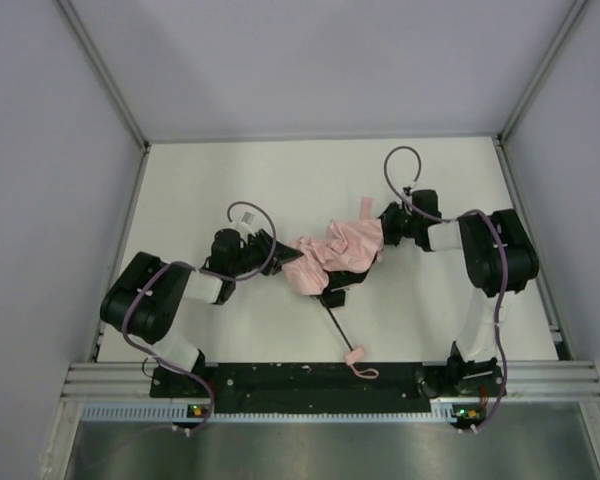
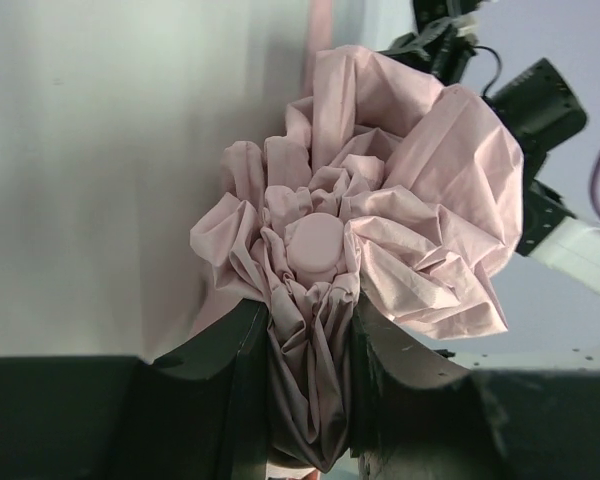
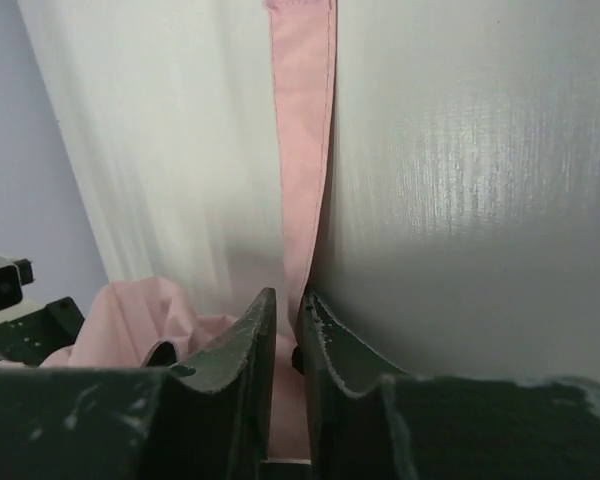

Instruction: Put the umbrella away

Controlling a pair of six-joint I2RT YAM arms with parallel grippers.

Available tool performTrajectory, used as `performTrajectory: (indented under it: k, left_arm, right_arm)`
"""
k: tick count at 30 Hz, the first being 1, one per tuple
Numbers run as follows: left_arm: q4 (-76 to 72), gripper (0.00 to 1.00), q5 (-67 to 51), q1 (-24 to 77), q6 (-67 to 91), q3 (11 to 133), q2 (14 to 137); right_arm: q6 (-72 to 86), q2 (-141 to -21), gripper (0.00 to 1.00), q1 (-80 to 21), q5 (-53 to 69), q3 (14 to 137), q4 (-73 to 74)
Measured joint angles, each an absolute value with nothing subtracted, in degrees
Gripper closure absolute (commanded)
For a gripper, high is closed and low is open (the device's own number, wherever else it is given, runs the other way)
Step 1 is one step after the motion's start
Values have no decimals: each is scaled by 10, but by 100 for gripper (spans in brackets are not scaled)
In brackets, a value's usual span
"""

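Cloth of the umbrella [image 1: 335, 255] lies bunched in the middle of the overhead frame, on the white table [image 1: 230, 170]. Its thin black shaft [image 1: 338, 325] runs down towards the small pink handle [image 1: 363, 372] at lower centre. It is folded down but not yet rolled tight.

The left gripper [image 2: 310, 330] comes in from the left of that frame. Its fingers [image 2: 242, 345] are clamped on the gathered cloth just below the round pink cap [image 2: 313, 245]. I take it that grip anchors the tip end so the bundle cannot slide.

The right gripper [image 3: 288, 305] reaches in from the upper right, where the flat pink strap [image 3: 305, 150] drops into the narrow slit between its fingers [image 3: 255, 335]. Whether they bite on the strap or merely flank it, I cannot tell. Being at the strap looks meant for drawing it taut and wrapping the cloth.

By my count there is one umbrella with one shaft, one handle and one strap. Two arms work it, each with one gripper and a looping purple cable [image 1: 405, 155].
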State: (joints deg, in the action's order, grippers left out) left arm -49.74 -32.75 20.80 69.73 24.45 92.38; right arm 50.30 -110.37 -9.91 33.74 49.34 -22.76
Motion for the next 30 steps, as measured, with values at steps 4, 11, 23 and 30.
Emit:
performTrajectory:
  k: [4, 11, 23, 30]
  left_arm:
    - [-453, 100, -319, 196, 668, 247, 934]
    - [-420, 100, -319, 185, 649, 254, 934]
    - [-372, 100, -317, 184, 630, 268, 913]
    - [-370, 100, -314, 184, 638, 269, 912]
  right_arm:
    - [460, -1101, 55, -93, 337, 525, -150]
    - [387, -1048, 34, -72, 308, 595, 72]
    - [292, -910, 51, -109, 243, 663, 205]
    - [348, -965, 51, -221, 284, 636, 118]
